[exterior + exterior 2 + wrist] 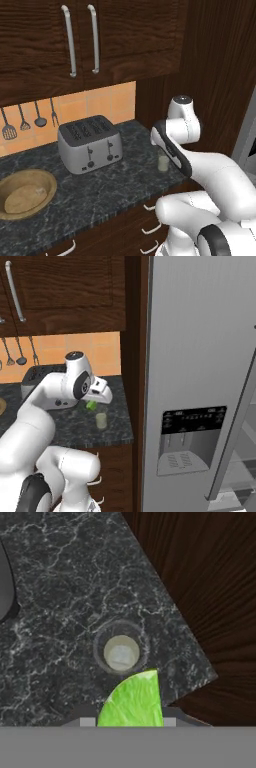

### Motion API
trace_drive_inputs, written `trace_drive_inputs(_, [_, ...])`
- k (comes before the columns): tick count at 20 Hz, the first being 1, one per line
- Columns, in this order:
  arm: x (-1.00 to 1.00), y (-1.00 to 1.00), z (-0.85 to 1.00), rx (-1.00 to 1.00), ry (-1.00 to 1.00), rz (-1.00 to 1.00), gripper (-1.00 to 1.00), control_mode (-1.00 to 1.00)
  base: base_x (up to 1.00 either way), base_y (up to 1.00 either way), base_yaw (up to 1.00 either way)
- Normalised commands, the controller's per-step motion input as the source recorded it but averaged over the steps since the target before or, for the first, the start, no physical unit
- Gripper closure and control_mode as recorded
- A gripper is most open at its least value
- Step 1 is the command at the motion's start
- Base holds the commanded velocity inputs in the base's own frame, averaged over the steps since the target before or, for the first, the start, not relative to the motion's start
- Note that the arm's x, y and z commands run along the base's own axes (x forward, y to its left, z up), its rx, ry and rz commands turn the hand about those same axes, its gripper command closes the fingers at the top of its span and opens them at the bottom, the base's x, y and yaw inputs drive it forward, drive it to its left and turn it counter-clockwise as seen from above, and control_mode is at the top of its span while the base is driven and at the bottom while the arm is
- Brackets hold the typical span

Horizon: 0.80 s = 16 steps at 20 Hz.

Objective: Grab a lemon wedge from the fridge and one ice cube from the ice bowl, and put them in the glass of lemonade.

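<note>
Holding green lemon wedge, gripper closed on it above glass of lemonade holding pale liquid

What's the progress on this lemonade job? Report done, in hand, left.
Done: the wedge is out of the fridge, gripped by the end effector.
In hand: it hangs above the glass of lemonade on the counter.
Left: dropping it in.

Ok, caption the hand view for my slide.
Green lemon wedge held in the gripper above the glass of lemonade on the dark marble counter.
</note>
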Motion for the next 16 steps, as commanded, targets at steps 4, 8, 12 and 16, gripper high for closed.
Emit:
trace_drive_inputs(4, [0.18,0.00,0.00,0.00,0.00,0.00,1.00,-1.00,0.00,0.00,0.00])
trace_drive_inputs(8, [0.16,0.07,0.00,0.00,0.00,0.00,1.00,-1.00,0.00,0.00,0.00])
trace_drive_inputs(12, [0.39,0.06,0.00,0.00,0.01,0.00,1.00,-1.00,0.00,0.00,0.00])
trace_drive_inputs(16, [0.31,-0.03,-0.12,0.01,0.03,0.00,1.00,-1.00,0.00,0.00,0.00])
